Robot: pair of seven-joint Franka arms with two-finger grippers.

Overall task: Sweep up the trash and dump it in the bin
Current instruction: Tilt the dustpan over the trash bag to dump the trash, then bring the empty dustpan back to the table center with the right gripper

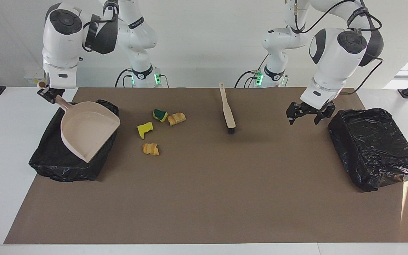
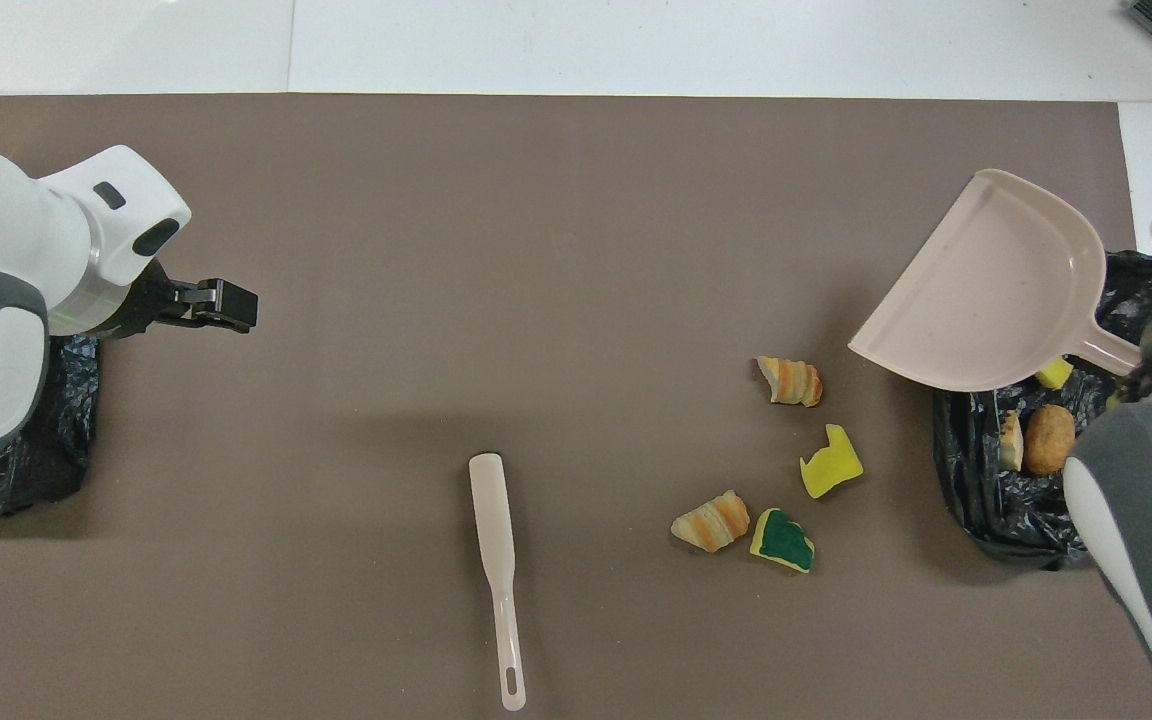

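Observation:
Several pieces of trash lie on the brown mat: a yellow-green sponge, two bread pieces and a yellow sponge. Three more scraps, among them a round bread piece, lie in the black bin at the right arm's end. My right gripper is shut on the handle of the beige dustpan, which hangs roughly level over that bin. My left gripper hangs open and empty over the mat.
The beige brush lies on the mat between the trash and the left gripper, bristles away from the robots. A second black bin stands at the left arm's end, close beside the left gripper.

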